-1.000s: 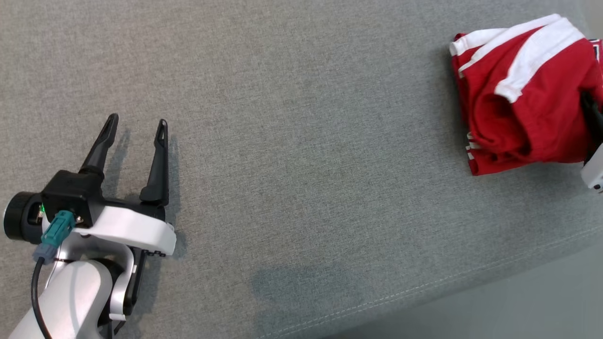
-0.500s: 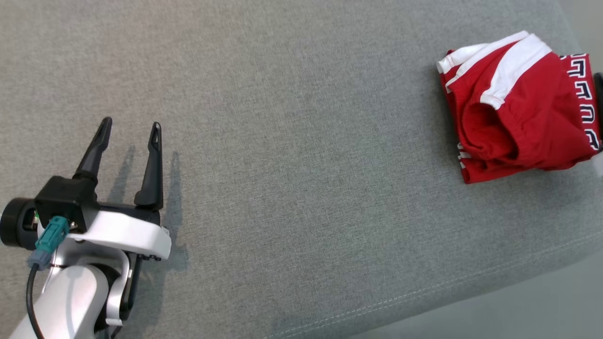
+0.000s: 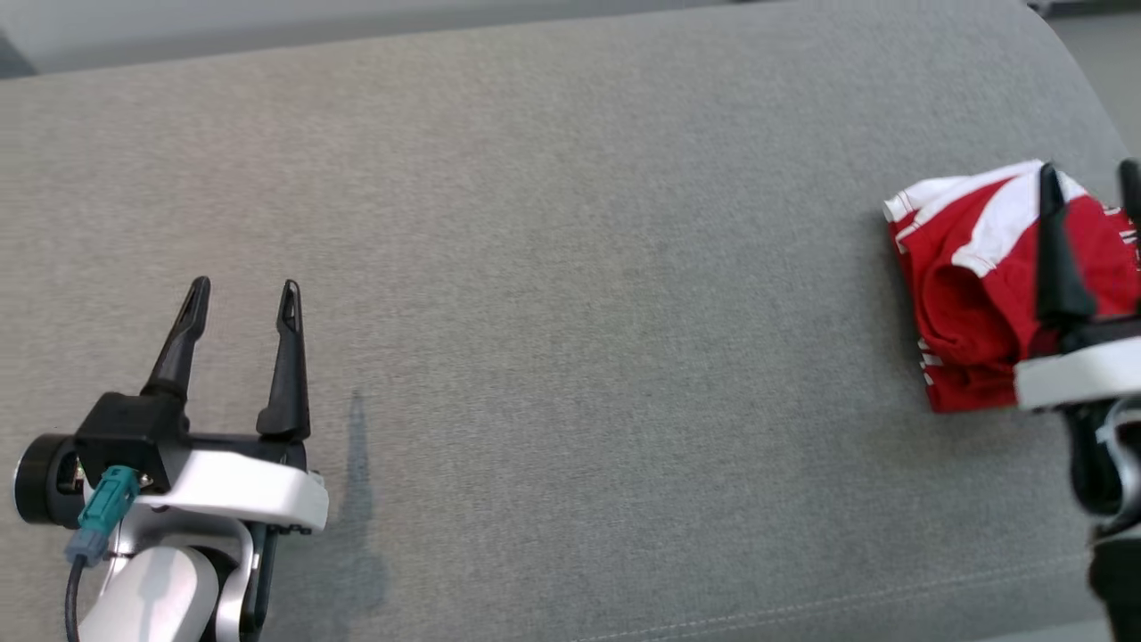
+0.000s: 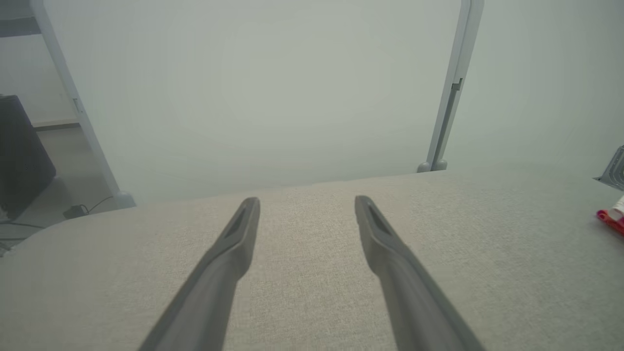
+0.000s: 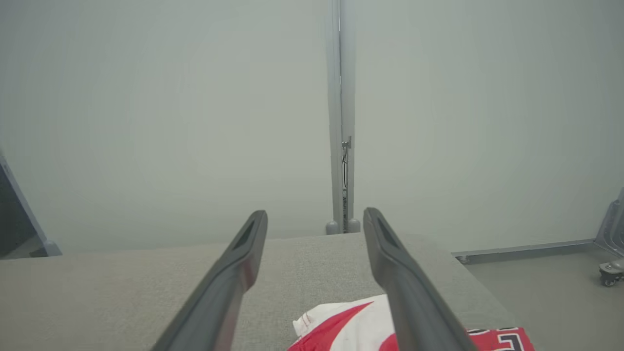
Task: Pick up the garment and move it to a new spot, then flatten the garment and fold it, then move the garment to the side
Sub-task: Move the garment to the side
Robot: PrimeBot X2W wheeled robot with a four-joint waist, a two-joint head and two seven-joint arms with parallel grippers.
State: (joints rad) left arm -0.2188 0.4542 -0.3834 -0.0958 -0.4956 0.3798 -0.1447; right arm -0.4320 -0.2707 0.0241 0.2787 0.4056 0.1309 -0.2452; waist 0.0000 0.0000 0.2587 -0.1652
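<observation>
Garment (image 3: 972,303) lies bundled beneath right gripper (image 3: 1089,169), whose jaws stand apart

Grey cushion (image 3: 570,267) bare between left gripper (image 3: 242,290), lower left, and red garment (image 3: 967,303) at far right; right gripper (image 3: 1089,169) hangs over the garment.

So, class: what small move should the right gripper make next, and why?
Probably lift the right gripper clear: its jaws stand open, holding nothing, and the folded red garment already lies at the right end of the grey surface, so the placing looks done.
</observation>
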